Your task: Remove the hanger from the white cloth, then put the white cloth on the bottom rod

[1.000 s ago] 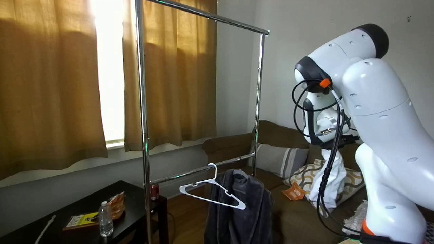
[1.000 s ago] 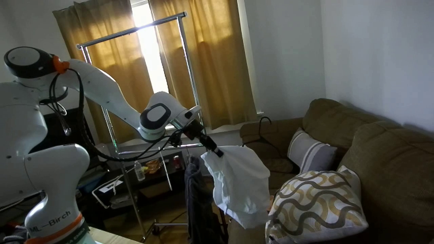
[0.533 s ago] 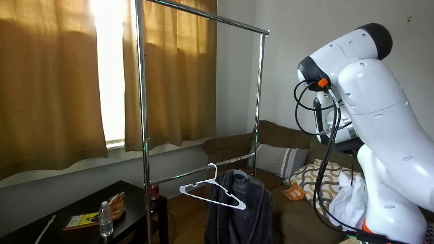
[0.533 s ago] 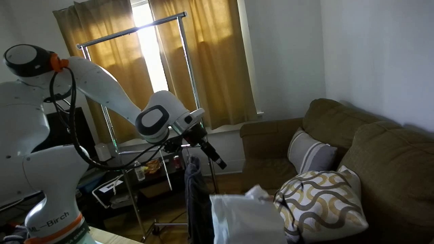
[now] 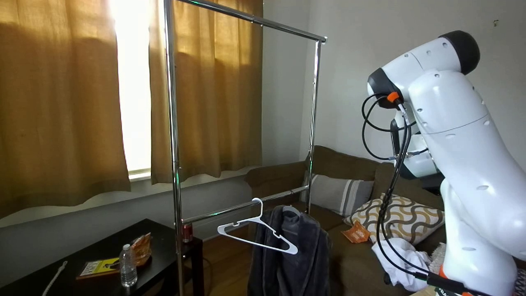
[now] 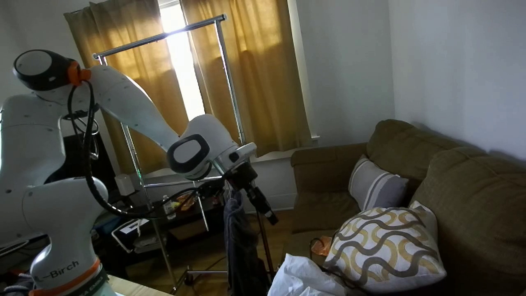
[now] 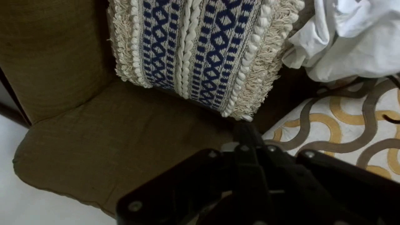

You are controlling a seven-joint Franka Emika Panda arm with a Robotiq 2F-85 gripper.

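Note:
The white cloth (image 5: 404, 263) lies crumpled on the sofa by the patterned pillow. It also shows in an exterior view (image 6: 302, 276) and at the upper right of the wrist view (image 7: 359, 43). A black hanger (image 6: 339, 276) lies beside the cloth on the pillow, partly hidden; its hook shows in the wrist view (image 7: 390, 120). My gripper (image 6: 272, 218) is above and apart from the cloth. Its fingers (image 7: 248, 129) are together with nothing between them. The bottom rod (image 5: 224, 211) of the metal rack carries a white hanger (image 5: 259, 221) and a dark robe (image 5: 287, 255).
The patterned pillow (image 5: 404, 216), a grey striped pillow (image 5: 337, 193) and an orange packet (image 5: 356, 232) are on the brown sofa (image 6: 328, 164). A fringed blue-and-white pillow (image 7: 193, 47) is below the gripper. A black table (image 5: 154, 230) with a bottle (image 5: 128, 267) stands beyond the rack.
The white cloth hung at my gripper with the black hanger behind it, then dropped clear, and now rests on the sofa with the hanger beside it. The gripper has moved slightly lower.

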